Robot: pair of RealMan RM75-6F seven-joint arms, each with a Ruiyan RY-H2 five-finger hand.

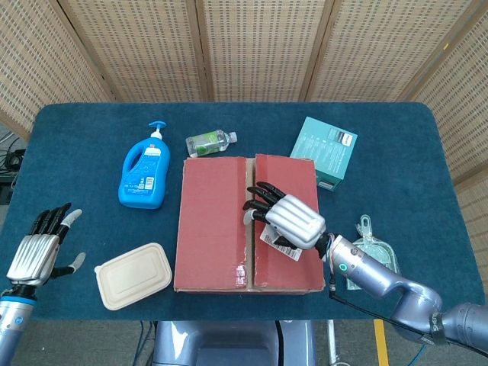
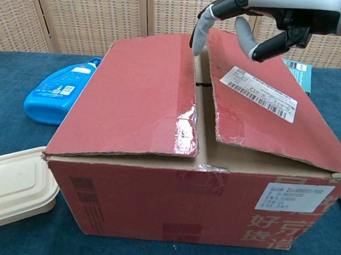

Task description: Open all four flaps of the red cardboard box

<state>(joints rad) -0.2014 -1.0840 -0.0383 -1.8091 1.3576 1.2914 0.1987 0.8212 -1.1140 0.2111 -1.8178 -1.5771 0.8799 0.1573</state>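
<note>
The red cardboard box (image 1: 213, 229) (image 2: 172, 186) stands in the middle of the table with its two top flaps lying nearly closed, a narrow seam between them. The right flap (image 2: 261, 105) carries a white shipping label (image 2: 259, 93). My right hand (image 1: 286, 217) (image 2: 256, 19) hovers over that flap with fingers spread, and its fingertips (image 2: 200, 29) reach the seam at the box's middle, holding nothing. Far off at the table's near left corner, my left hand (image 1: 40, 248) is open and idle.
A blue pump bottle (image 1: 145, 171) and a small clear bottle (image 1: 207, 142) lie behind the box on the left. A teal carton (image 1: 326, 149) sits at the back right. A beige lidded container (image 1: 133, 274) rests at the front left. A light-green dustpan (image 1: 372, 248) lies right of the box.
</note>
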